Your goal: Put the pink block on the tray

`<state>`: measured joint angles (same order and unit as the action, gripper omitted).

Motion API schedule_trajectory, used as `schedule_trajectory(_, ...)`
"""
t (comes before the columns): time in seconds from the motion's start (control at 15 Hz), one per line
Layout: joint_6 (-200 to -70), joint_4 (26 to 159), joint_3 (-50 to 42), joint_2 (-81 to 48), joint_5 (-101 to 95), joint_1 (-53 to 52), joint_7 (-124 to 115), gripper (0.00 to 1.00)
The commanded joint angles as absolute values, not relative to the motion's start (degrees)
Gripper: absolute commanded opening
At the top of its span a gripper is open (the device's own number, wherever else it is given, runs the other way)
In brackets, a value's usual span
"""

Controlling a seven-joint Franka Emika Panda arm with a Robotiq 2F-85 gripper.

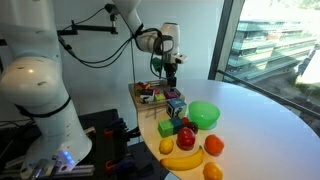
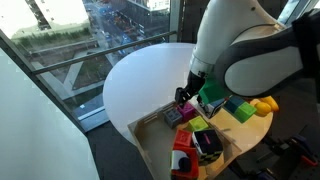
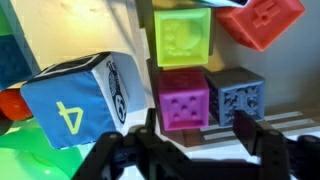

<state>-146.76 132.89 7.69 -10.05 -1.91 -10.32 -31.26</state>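
Note:
The pink block (image 3: pixel 183 100) stands beside a grey-blue block (image 3: pixel 235 95), just beyond my fingertips in the wrist view. It also shows as a magenta cube (image 2: pixel 187 109) in an exterior view, at the near edge of the grey-beige tray (image 2: pixel 148 140), under my hand. My gripper (image 3: pixel 196 130) is open and empty. Its two dark fingers sit to either side, slightly short of the pink and grey-blue blocks. In an exterior view the gripper (image 1: pixel 172 72) hangs over the tray (image 1: pixel 140 90). I can make out the pink block there.
A yellow-green block (image 3: pixel 182 35), a red block (image 3: pixel 262 20) and a blue soft cube marked 4 (image 3: pixel 75 100) crowd around the pink block. The bright green bowl (image 1: pixel 204 114), a green cube (image 1: pixel 166 128), an apple (image 1: pixel 186 137), a banana (image 1: pixel 182 158) and other fruit lie nearby.

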Motion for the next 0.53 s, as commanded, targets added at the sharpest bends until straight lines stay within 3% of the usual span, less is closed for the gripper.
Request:
schedule_trajectory(0.0,-146.21,131.02,5.84,-11.45,-4.12,-11.98,-33.89,1.00)
schedule_trajectory(0.47,-137.12,132.10,5.08,-8.21,-2.23,-11.11,-31.91,1.00)
